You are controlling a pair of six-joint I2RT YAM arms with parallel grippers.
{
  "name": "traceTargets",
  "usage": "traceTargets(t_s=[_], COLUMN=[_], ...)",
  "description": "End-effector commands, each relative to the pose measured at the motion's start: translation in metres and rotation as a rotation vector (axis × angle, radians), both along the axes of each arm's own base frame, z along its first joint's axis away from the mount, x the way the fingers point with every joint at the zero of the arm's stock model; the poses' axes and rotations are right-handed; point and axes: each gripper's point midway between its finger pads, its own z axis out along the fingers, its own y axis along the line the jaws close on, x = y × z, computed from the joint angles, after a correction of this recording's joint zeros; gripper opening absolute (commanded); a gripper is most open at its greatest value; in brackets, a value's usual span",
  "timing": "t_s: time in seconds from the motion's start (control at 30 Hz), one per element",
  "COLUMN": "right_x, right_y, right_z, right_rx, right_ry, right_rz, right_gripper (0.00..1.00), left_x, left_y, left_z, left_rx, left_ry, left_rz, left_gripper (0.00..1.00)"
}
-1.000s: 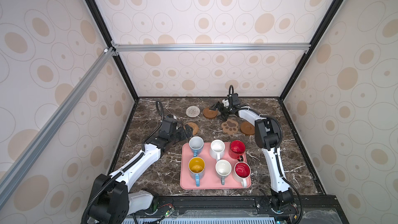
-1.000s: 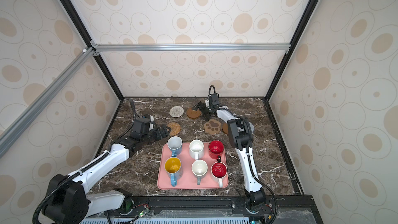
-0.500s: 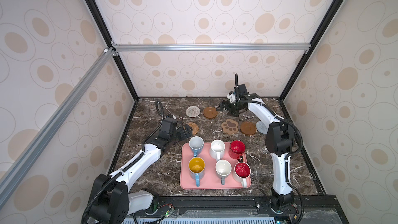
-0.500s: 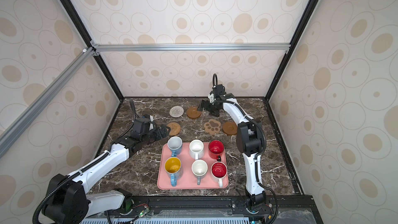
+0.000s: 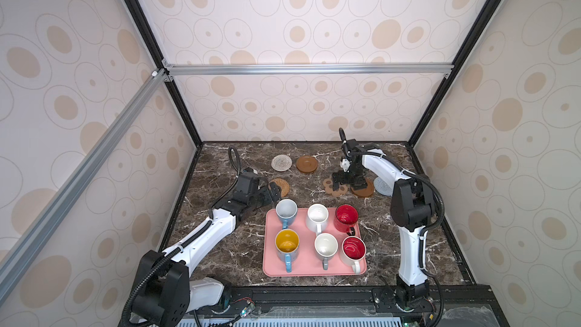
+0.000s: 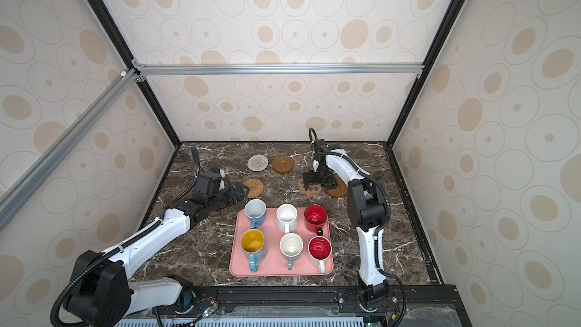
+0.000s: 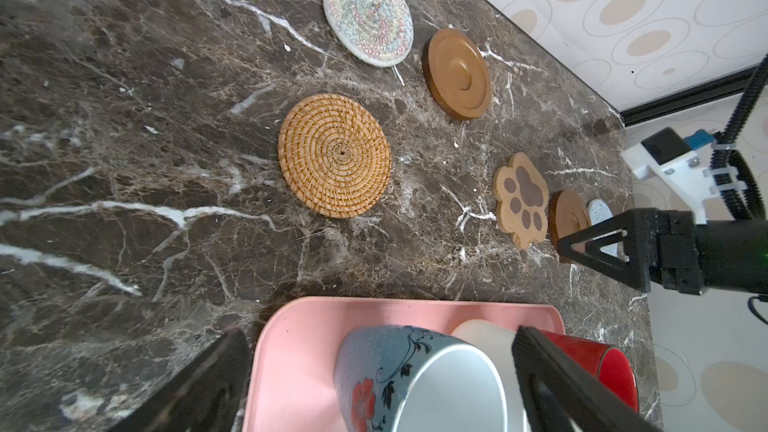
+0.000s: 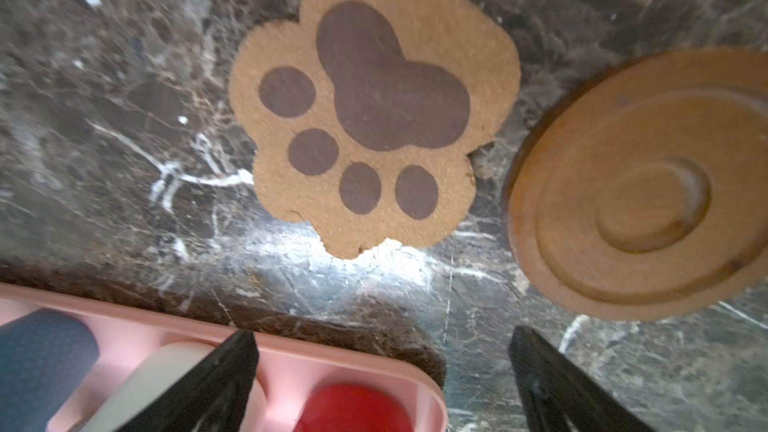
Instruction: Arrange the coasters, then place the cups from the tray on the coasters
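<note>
Six coasters lie flat on the dark marble table (image 5: 220,246), all beyond the far edge of the pink tray (image 5: 269,267). Far row: grey-white woven coaster (image 5: 281,163) with the far brown disc (image 5: 307,164) just right of it, apart. Nearer row, left to right: rattan coaster (image 5: 282,185), paw-shaped coaster (image 8: 374,110), near brown disc (image 8: 640,193), pale blue-grey coaster (image 5: 382,186). The paw's toes point toward the tray. Right gripper (image 5: 345,184) points down over the paw and the near brown disc, jaws spread wide, nothing between them; contact with either cannot be told. Left gripper (image 5: 274,192) is well above the table, just left of the rattan coaster, jaws wide and empty, aimed at the tray's far-left corner. All six mugs stand upright on the tray in two rows. Far row: blue floral mug with white inside (image 5: 286,210), white mug (image 5: 317,215), red mug (image 5: 345,217). Near row: blue mug with yellow inside (image 5: 287,243), second white mug (image 5: 326,246), white mug with red inside (image 5: 353,248). Handles all face the near edge.
</note>
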Motion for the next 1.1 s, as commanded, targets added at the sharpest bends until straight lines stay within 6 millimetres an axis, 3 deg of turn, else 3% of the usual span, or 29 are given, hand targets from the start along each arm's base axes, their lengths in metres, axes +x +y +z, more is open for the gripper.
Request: traceTargets(t_s=[0.0, 0.57, 1.07], right_x=[-0.015, -0.023, -0.009], right_y=[-0.004, 0.013, 0.012], right_z=[0.005, -0.030, -0.048], right_rx=[-0.084, -0.148, -0.198], right_ry=[0.004, 0.049, 0.030], right_rz=[0.047, 0.041, -0.032], right_gripper=[0.99, 0.88, 0.77], left_x=[0.009, 0.010, 0.008], left_y=[-0.005, -0.005, -0.004], left_z=[0.014, 0.017, 0.018], left_rx=[-0.015, -0.015, -0.012], left_ry=[-0.033, -0.037, -0.040], left_rz=[0.005, 0.010, 0.009], left_gripper=[1.00, 1.00, 1.00])
